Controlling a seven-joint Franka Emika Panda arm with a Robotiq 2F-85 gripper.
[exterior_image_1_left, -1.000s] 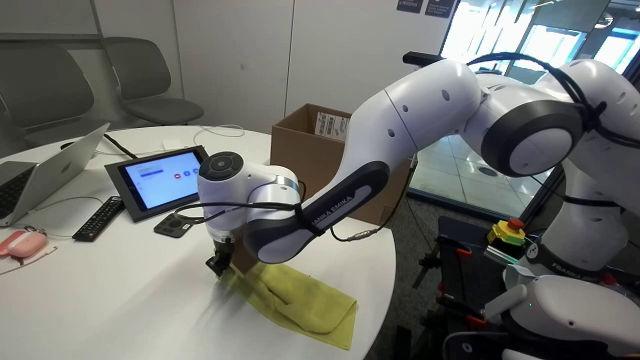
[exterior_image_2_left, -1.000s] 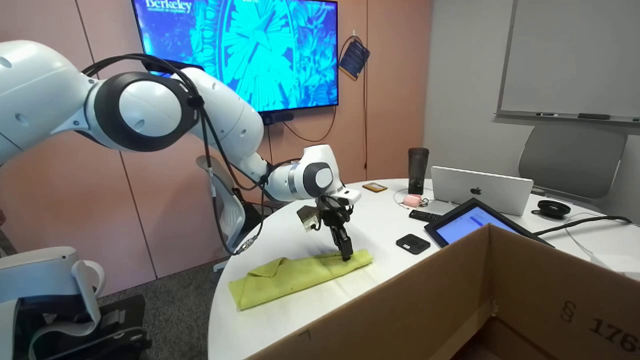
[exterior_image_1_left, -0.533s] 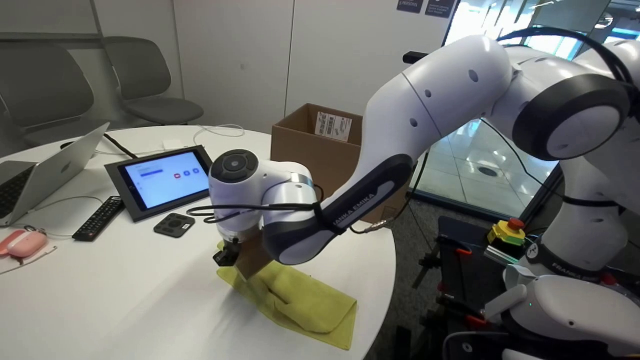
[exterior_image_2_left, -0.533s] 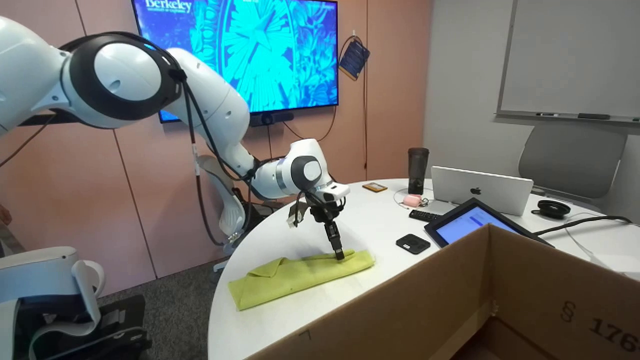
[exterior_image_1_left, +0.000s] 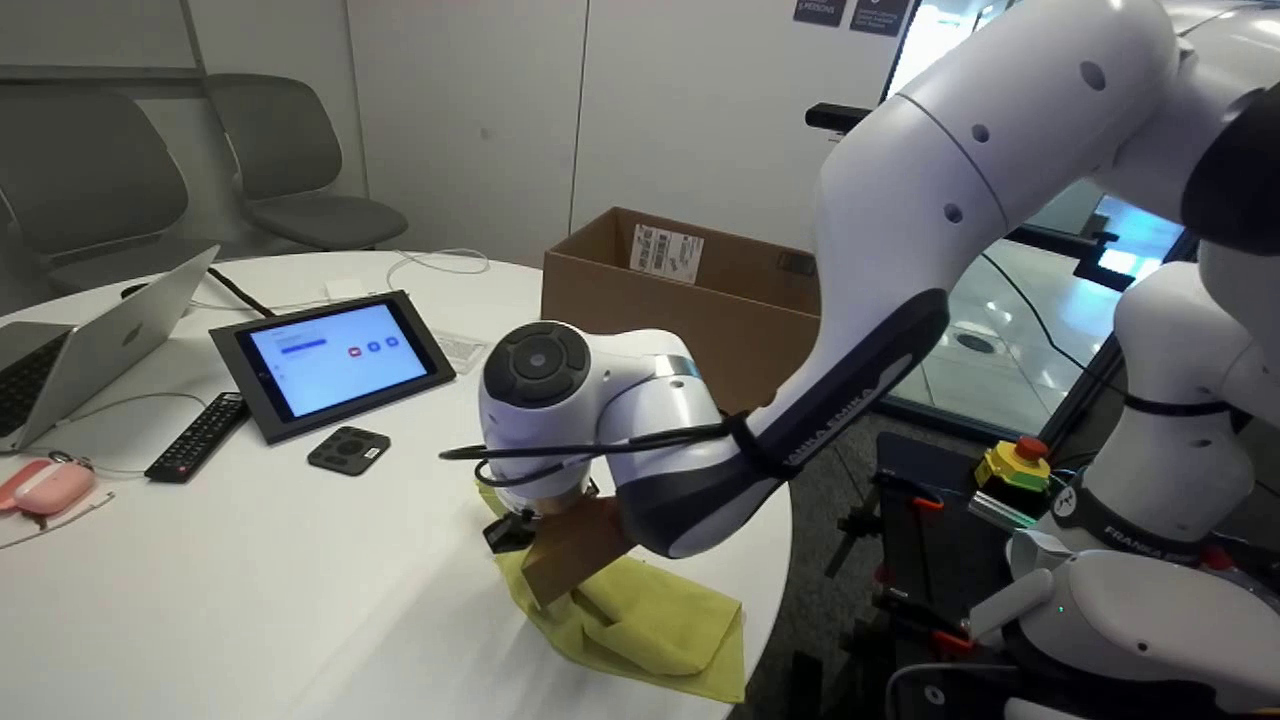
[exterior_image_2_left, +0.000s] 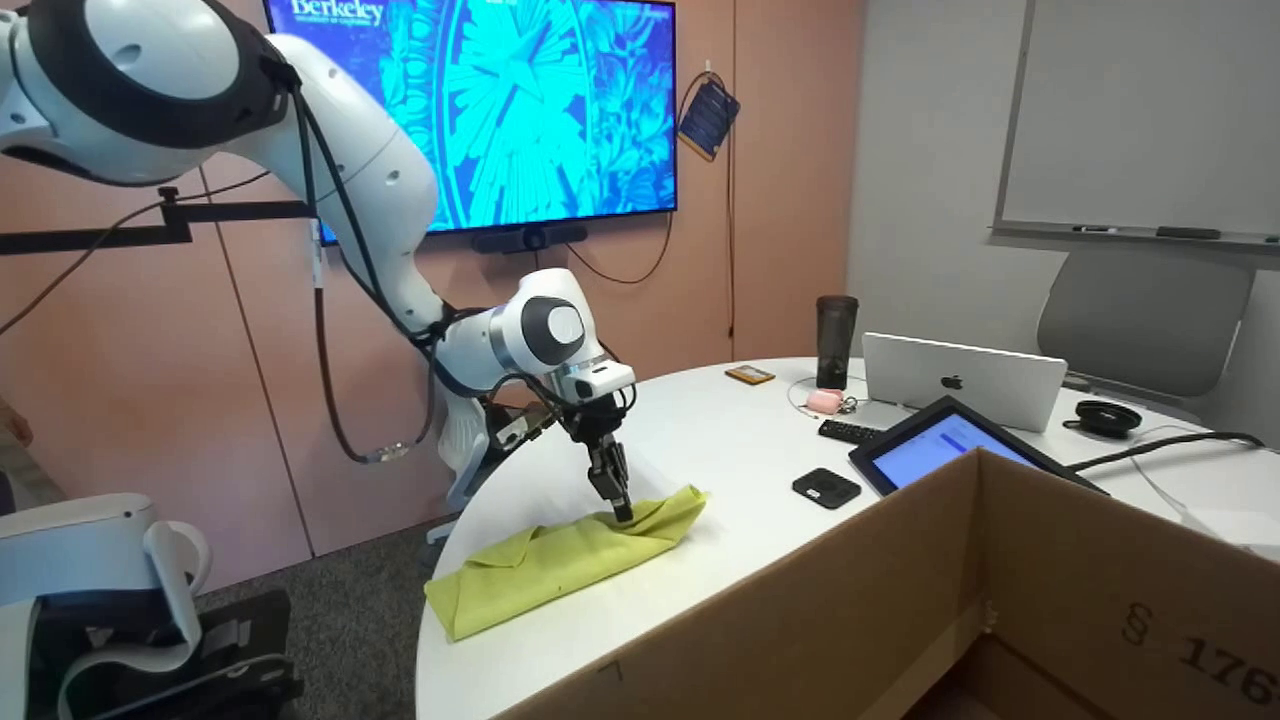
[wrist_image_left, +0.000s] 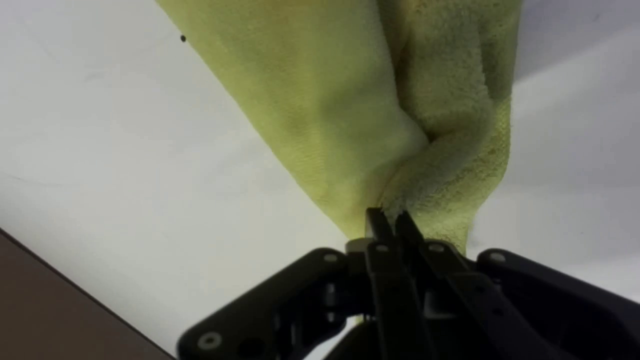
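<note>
In an exterior view, the yellow-green cloth (exterior_image_2_left: 560, 572) lies on the white table (exterior_image_2_left: 740, 450), its eight-o'clock end by the edge; toward two o'clock the gripper (exterior_image_2_left: 623, 515) pinches a fold. Its bite looks shallow, so drag could strip it free.

We see a plain yellow-green cloth (wrist_image_left: 310, 105) on a white table (exterior_image_1_left: 230, 580). The gripper (wrist_image_left: 390, 214) is black, the robot arm (exterior_image_1_left: 930, 200) white with black bands. The cardboard box (exterior_image_2_left: 870, 580) is brown, with black print (exterior_image_2_left: 1200, 653) on it in an exterior view. There the far wall (exterior_image_2_left: 790, 200) is peach-pink, its screen (exterior_image_2_left: 515, 110) a turquoise starburst on blue. At the left in an exterior view, we note a pink earbud case (exterior_image_1_left: 55, 488) and a silver-grey laptop (exterior_image_1_left: 130, 345).
</note>
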